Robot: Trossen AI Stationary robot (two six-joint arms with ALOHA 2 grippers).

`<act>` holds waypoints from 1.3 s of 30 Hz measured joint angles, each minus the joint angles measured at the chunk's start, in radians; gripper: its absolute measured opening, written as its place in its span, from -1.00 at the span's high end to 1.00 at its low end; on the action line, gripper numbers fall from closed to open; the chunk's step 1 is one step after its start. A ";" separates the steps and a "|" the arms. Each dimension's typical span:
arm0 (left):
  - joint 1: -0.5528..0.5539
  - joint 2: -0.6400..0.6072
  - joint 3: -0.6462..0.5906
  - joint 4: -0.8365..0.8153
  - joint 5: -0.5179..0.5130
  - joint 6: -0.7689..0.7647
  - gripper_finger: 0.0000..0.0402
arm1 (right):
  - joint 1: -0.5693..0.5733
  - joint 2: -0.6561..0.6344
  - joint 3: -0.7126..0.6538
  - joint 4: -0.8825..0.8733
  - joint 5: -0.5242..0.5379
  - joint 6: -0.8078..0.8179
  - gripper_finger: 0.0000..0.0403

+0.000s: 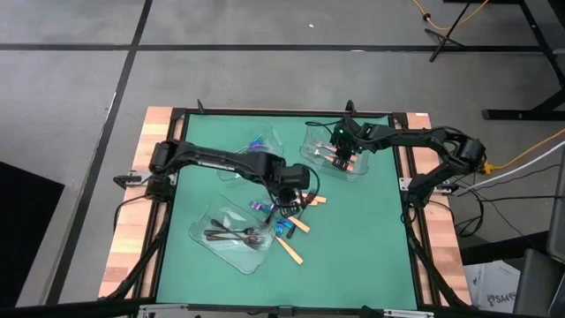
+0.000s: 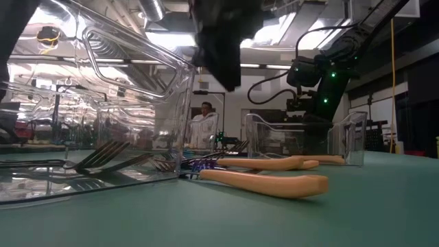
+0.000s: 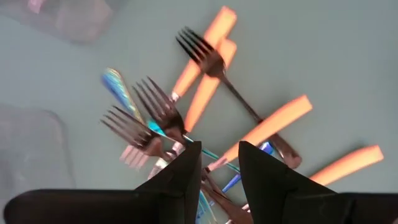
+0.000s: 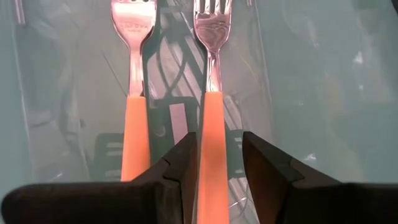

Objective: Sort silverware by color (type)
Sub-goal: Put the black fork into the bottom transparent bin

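Two orange-handled forks occupy the right arm's attention inside the clear tray at the far right of the green mat: one fork lies flat in the tray, and a second fork has its orange handle running between the fingers of the right gripper, which sit narrowly either side of it. Whether they pinch it or have let go cannot be told. If this is a release, it looks best done with the fork laid parallel to its neighbour before the arm lifts straight up past the tray wall.

Nearer the mat's middle, the left gripper hangs with jaws a little apart and holding nothing, just above the unsorted pile. There, dark forks, orange handles and an iridescent blue piece cross one another (the likely snag for a clean pick). A good grasp would probably take a handle that lies free at the pile's edge, such as the outlying orange one, not a buried stem.

Toward the mat's near left corner, a second tray already holds dark forks; a third tray, at the mat's far side, holds an iridescent piece. A person stands in the room beyond.
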 joint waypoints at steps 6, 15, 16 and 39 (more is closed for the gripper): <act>0.000 0.066 0.000 -0.018 0.017 -0.002 0.50 | 0.000 0.000 0.000 0.000 -0.001 0.000 0.43; 0.000 0.129 -0.001 -0.030 0.011 -0.003 0.50 | 0.000 0.000 0.000 -0.001 -0.002 0.000 0.43; 0.000 0.132 -0.001 -0.033 0.010 -0.004 0.50 | 0.000 0.000 0.000 -0.001 -0.002 0.000 0.43; -0.002 0.130 -0.188 0.134 0.009 -0.048 0.50 | 0.000 0.000 0.000 0.000 -0.002 0.000 0.43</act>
